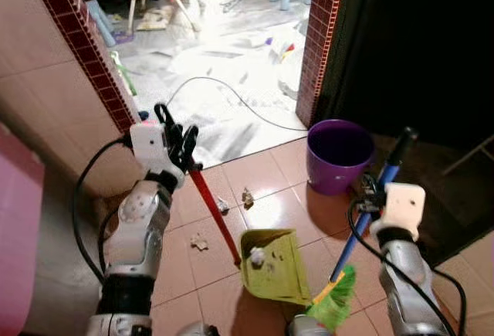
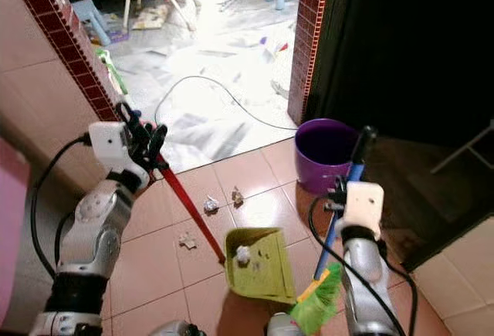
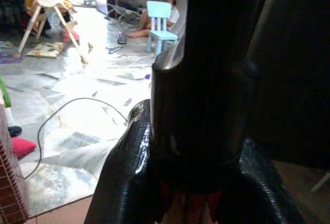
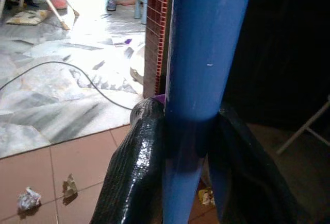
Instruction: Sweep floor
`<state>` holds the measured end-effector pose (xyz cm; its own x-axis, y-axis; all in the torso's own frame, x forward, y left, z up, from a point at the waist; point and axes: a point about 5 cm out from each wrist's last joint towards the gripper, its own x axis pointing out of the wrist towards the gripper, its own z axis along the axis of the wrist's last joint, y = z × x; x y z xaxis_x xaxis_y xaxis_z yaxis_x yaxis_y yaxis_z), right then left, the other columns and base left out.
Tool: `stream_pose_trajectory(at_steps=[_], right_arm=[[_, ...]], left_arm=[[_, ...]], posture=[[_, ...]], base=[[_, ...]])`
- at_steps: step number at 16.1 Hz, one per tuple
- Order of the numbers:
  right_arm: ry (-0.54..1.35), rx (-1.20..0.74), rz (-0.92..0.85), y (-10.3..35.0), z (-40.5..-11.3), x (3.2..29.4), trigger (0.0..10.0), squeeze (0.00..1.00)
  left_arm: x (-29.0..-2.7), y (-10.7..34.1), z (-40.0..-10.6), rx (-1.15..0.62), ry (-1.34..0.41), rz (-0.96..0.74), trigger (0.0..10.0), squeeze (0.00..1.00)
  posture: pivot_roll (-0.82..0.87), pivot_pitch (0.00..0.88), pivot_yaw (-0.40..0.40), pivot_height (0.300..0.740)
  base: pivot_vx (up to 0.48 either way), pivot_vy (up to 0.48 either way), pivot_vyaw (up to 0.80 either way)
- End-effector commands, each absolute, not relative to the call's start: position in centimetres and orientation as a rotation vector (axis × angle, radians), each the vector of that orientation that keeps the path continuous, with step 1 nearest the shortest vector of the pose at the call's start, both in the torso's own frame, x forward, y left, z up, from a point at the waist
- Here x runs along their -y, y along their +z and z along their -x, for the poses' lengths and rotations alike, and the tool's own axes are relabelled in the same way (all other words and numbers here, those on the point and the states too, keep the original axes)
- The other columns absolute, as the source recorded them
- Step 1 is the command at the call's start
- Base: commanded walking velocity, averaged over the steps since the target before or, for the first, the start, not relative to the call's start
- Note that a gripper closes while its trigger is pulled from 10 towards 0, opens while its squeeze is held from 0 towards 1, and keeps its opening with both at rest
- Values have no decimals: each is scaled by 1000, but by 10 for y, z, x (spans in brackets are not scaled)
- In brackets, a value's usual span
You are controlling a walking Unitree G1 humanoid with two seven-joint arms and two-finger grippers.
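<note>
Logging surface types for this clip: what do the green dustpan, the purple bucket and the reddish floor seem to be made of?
The green dustpan looks like matte moulded plastic: uniform colour, thin raised rim. The purple bucket is probably smooth plastic too, with an even colour and a soft sheen on its wall. The reddish floor appears to be glazed ceramic tile: square grout lines and glossy reflections.

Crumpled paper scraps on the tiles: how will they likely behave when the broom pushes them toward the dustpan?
The paper scraps look small and crumpled, so probably very light; a stroke may flick or tumble them rather than slide them. The glossy tiles likely give little grip, so they could skid past the dustpan. One wad already sits inside it.
</note>
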<state>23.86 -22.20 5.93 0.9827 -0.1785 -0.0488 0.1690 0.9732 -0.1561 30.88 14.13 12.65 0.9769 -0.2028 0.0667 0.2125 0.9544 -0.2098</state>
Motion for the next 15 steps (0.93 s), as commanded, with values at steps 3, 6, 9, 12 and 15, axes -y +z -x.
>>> stream_pose_trajectory(at_steps=[3,6,9,12,15], right_arm=[[-172,-175,192,41,-215,236,10000,0],[-167,-193,156,38,-213,237,10000,0],[-127,-167,120,43,-218,228,10000,0],[-88,-146,97,47,-222,218,10000,0],[-79,-146,93,47,-222,215,10000,0]], left_arm=[[-164,153,-321,156,-110,270,10000,0],[-167,154,-324,162,-81,314,10000,0],[-166,150,-326,150,-78,307,10000,0],[-173,146,-325,138,-71,289,10000,0],[-174,148,-327,151,-80,284,10000,0]], posture=[[-203,0,102,740],[-207,0,101,740],[-205,0,104,740],[-199,0,105,740],[-200,0,108,740]], base=[[0,0,0],[0,0,0],[0,0,0],[0,0,0],[85,0,-740]])
